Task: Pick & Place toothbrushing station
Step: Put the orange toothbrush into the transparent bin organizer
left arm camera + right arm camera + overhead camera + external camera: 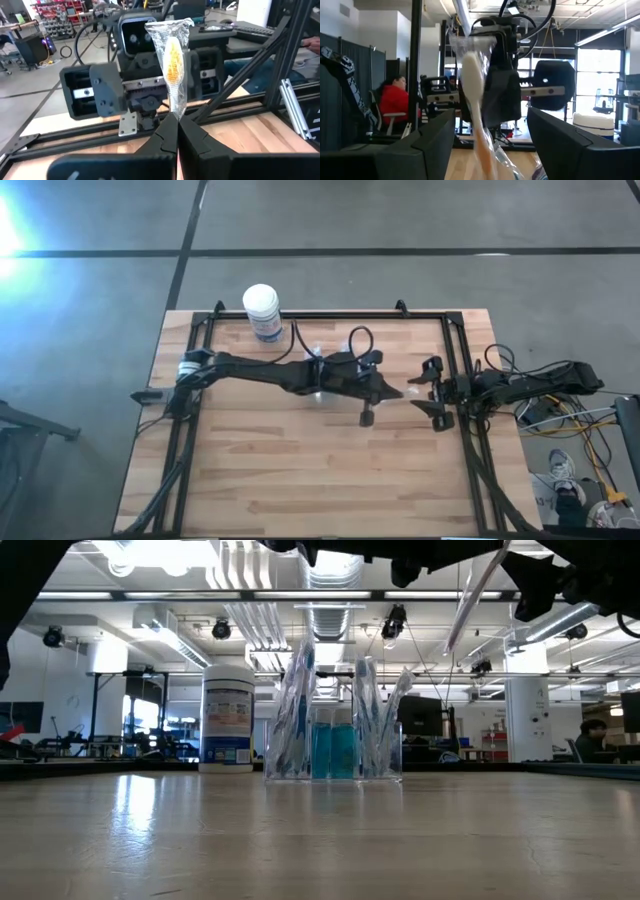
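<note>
My left gripper reaches across the middle of the table and is shut on a toothbrush in a clear wrapper. The wrapper also shows high up in the low view. My right gripper stands open at the table's right. Its two fingers stand on either side of the wrapped toothbrush without touching it. The toothbrushing station, a clear holder with several brushes upright in it, rests by its base on the table. In the high view the left arm hides most of it. My left gripper pinches the wrapped toothbrush by its neck, just below the head, between its two fingers. The fingers come in level from the table's left and lie across the toothbrush. Its head sticks up above the fingertips, clear of the table.
A white tub with a blue label stands at the table's far edge, left of the middle. A black frame rail runs around the table. The near half of the wooden top is bare. A person in red sits in the room beyond.
</note>
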Controlling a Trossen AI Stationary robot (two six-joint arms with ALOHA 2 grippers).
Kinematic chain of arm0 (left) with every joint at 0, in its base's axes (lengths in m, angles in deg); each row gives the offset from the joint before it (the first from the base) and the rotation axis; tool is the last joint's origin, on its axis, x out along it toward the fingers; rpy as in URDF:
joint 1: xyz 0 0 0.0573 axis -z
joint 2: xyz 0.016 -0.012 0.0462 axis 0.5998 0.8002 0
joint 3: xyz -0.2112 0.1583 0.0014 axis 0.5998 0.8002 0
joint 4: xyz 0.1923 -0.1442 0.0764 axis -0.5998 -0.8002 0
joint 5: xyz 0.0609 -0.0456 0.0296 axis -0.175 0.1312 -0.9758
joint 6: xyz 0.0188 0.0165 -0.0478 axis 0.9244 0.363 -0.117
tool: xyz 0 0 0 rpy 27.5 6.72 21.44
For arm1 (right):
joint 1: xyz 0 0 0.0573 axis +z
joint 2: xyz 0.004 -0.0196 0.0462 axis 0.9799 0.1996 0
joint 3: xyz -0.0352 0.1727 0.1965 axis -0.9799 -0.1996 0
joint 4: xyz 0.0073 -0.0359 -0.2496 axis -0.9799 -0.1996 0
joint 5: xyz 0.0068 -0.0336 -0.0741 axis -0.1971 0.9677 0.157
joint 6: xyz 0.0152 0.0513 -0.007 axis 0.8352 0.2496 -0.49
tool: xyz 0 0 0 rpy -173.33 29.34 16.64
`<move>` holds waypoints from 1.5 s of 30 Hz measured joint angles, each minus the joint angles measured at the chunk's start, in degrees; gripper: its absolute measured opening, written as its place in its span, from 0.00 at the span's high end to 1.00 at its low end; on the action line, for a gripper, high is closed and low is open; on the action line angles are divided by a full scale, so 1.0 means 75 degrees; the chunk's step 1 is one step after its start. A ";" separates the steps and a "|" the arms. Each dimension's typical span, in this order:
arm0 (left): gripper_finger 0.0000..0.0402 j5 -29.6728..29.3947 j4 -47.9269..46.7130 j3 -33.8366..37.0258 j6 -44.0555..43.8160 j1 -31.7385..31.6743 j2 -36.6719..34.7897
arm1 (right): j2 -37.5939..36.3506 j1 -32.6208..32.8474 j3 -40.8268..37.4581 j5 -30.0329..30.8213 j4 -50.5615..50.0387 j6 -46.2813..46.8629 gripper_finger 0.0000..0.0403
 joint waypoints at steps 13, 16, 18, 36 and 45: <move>1.00 -0.0003 -0.0012 0.0026 0.0000 -0.0254 0.0061 | 0.0623 -0.0006 0.0000 0.0029 0.0609 0.0145 0.45; 1.00 0.0002 -0.0020 0.0029 0.0000 -0.0272 0.0061 | 0.0867 -0.0006 0.0000 0.0051 0.0886 0.0145 0.47; 1.00 0.0000 -0.0058 0.0035 0.0000 -0.0280 0.0061 | 0.1008 -0.0006 0.0001 0.0109 0.1002 0.0146 0.49; 1.00 0.0000 -0.0222 0.0039 -0.0003 -0.0280 0.0064 | 0.1280 -0.0007 0.0000 0.0653 0.1279 0.0171 0.90; 0.99 0.0194 -0.0266 0.0047 -0.0021 -0.0280 0.0064 | 0.1276 -0.0006 0.0000 0.0632 0.1173 0.0174 0.96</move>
